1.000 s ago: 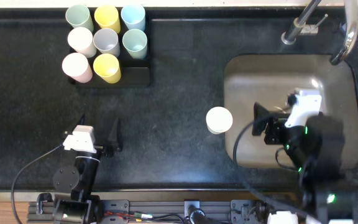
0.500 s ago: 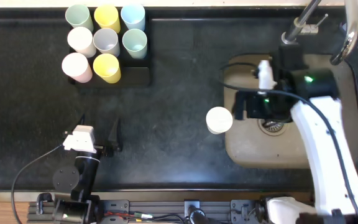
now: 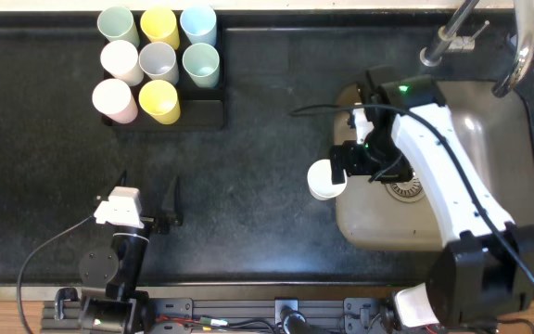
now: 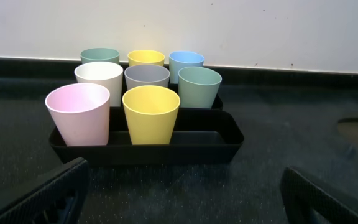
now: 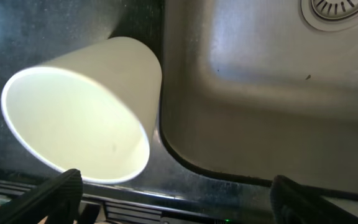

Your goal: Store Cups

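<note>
1. Top view: a black tray (image 3: 202, 113) sits at ten o'clock on the dark counter (image 3: 248, 232), with eight stored cups (image 3: 159, 100) standing upright in it. A lone white cup (image 3: 324, 179) stands mouth-up on the counter, hard against the sink (image 3: 489, 102) at the basin's nine o'clock rim. The right gripper (image 3: 339, 169) hangs at the cup's three o'clock edge, its arm stretched across the basin. The left gripper (image 3: 148, 190) rests at eight o'clock, well apart from the tray.
2. Left wrist view: the left gripper (image 4: 185, 190) has its fingers spread wide and holds nothing; beyond it the tray (image 4: 166, 152) faces it, with a pink cup (image 4: 78, 115) and a yellow cup (image 4: 151, 115) in the nearest row.
3. Right wrist view: the right gripper (image 5: 176, 180) is gaping wide and grips nothing; the white cup (image 5: 86, 118) sits beneath, ahead of the left finger, just beside the sink (image 5: 260, 93) rim.
</note>
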Motion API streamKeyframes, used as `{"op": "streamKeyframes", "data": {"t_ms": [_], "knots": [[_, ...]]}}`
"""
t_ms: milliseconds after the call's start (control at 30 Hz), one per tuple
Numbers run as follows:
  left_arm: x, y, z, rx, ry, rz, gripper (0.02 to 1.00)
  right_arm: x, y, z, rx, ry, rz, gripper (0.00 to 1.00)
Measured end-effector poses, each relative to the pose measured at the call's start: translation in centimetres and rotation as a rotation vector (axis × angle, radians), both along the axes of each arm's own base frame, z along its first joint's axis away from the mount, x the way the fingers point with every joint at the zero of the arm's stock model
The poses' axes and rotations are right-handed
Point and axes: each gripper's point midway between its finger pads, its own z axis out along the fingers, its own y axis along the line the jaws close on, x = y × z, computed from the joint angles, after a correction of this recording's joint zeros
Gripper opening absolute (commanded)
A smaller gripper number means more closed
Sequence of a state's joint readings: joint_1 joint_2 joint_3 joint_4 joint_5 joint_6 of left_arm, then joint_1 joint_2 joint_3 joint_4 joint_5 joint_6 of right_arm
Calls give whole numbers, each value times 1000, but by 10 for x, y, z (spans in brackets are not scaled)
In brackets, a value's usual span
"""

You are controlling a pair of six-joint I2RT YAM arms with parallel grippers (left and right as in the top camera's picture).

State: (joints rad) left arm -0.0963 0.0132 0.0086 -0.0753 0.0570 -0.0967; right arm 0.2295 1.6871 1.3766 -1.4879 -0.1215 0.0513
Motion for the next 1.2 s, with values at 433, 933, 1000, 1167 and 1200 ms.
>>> {"op": "streamKeyframes", "data": {"t_ms": [433,933,1000,1167,1200], "knots": [[0,0,0,0,0,0,1000,17,6,-20,-26,-22,35,831],[0,0,0,0,0,0,1000,23,22,-37,-39,-18,90,42],[0,0,0,0,0,0,1000,26,23,-36,-34,-36,90,42],[0,0,0,0,0,0,1000,33,30,-10,24,-132,84,45],[0,0,0,0,0,0,1000,36,33,2,43,-169,81,42]]}}
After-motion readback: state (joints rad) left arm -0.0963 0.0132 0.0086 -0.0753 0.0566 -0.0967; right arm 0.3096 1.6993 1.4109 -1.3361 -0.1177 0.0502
